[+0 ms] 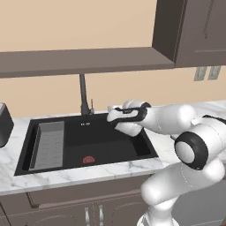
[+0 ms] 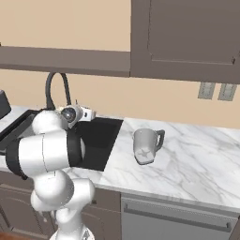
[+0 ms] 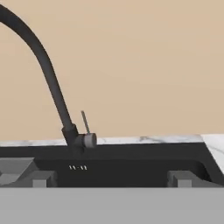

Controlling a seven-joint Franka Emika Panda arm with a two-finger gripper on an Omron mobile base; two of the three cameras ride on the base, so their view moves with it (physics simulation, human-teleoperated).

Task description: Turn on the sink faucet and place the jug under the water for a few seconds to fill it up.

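A tall, thin, dark sink faucet (image 3: 52,87) rises from the back edge of the sink (image 1: 106,141), its neck curving over at the top. A small thin lever (image 3: 84,121) stands upright just beside its base, next to a short grey knob. No stream runs from the spout.

The sink is a wide, matte-black rectangular basin set into a white marbled desk (image 2: 187,159). A red round drain (image 1: 88,159) sits near its front wall, and a grey ribbed tray (image 1: 49,145) fills its left end.

The jug (image 2: 146,146) is well apart from the sink, standing upright on the desk to the right of the basin. It is a pale grey, cup-like vessel with a handle on its right side.

The hand (image 1: 114,115) hovers over the right rear part of the sink, pointing towards the faucet, near it but not touching it. Its two fingers stand wide apart and nothing is between them. In the hand view, the dark finger tips (image 3: 41,178) show at the bottom, one on each side, with the faucet base ahead of them, left of centre.

The white arm (image 1: 185,132) reaches in from the front of the desk. Brown wall cabinets (image 2: 187,37) hang above, against a tan wall. A dark appliance (image 1: 4,126) stands on the desk at the far left.
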